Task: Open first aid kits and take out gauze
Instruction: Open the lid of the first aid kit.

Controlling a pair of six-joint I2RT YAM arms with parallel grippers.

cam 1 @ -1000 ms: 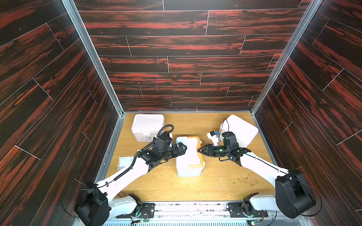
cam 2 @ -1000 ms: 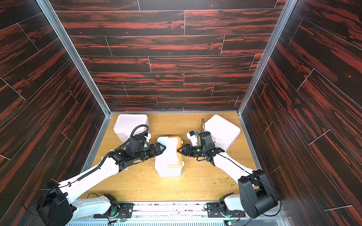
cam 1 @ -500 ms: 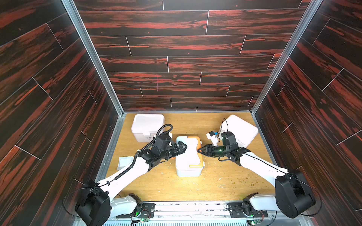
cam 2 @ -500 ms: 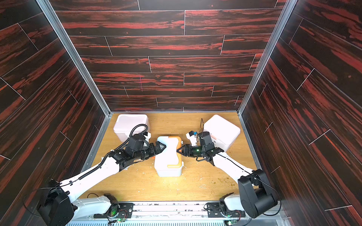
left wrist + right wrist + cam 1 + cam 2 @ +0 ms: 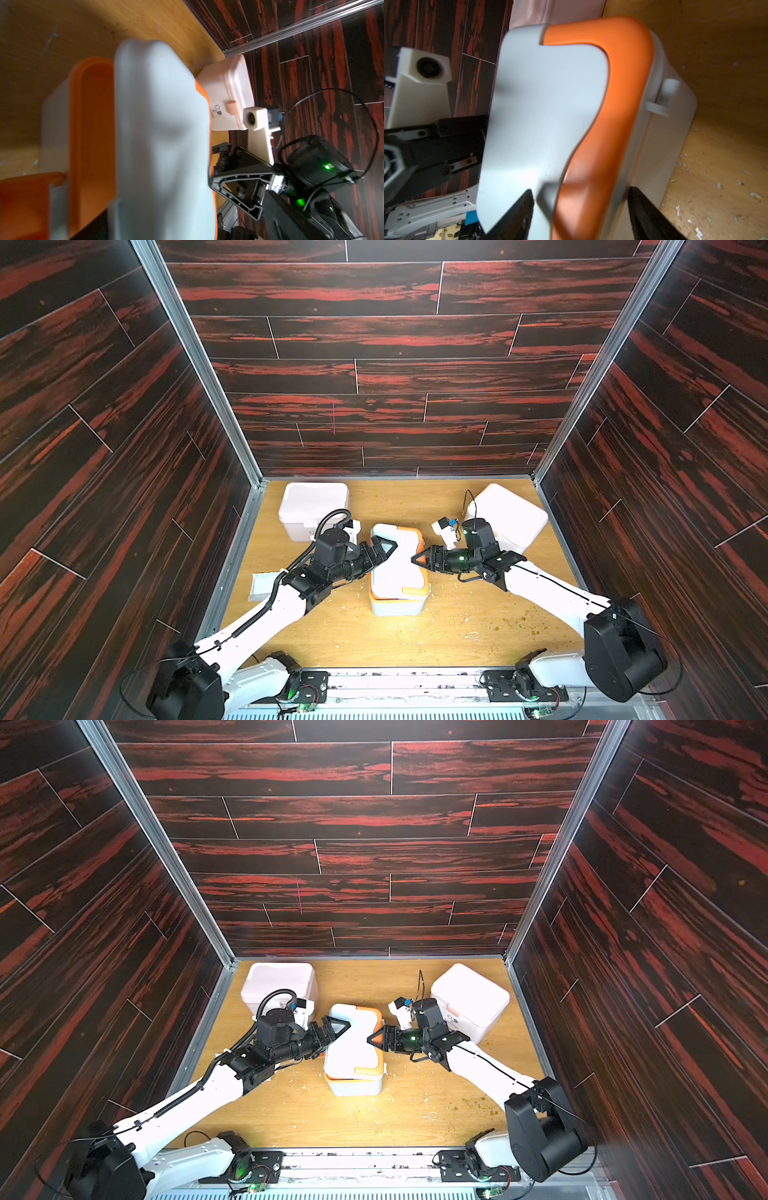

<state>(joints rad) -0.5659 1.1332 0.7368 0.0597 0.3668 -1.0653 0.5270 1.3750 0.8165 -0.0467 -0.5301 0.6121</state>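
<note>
The pale blue-white first aid kit (image 5: 397,601) with the orange handle and tray stands mid-table in both top views. Its lid (image 5: 162,124) is lifted off the orange tray (image 5: 91,116) on my left arm's side. My left gripper (image 5: 384,553) is open at that lid edge, one finger above the lid. Open too, my right gripper (image 5: 581,207) straddles the opposite edge, with the lid tab and orange rim between its fingers (image 5: 645,214). Two pinkish-white kits stand shut at the back left (image 5: 313,506) and back right (image 5: 505,516). One flat white gauze packet (image 5: 266,587) lies by the left wall.
Dark wood-patterned walls (image 5: 374,364) close the table in on three sides. Small crumbs and white flecks (image 5: 515,628) dot the wooden table towards the front. The back right kit (image 5: 469,996) sits just behind my right wrist.
My right gripper's jaws have spread wider around the kit's edge. The left gripper has risen and tilted, and the kit's lid has come up on that side.
</note>
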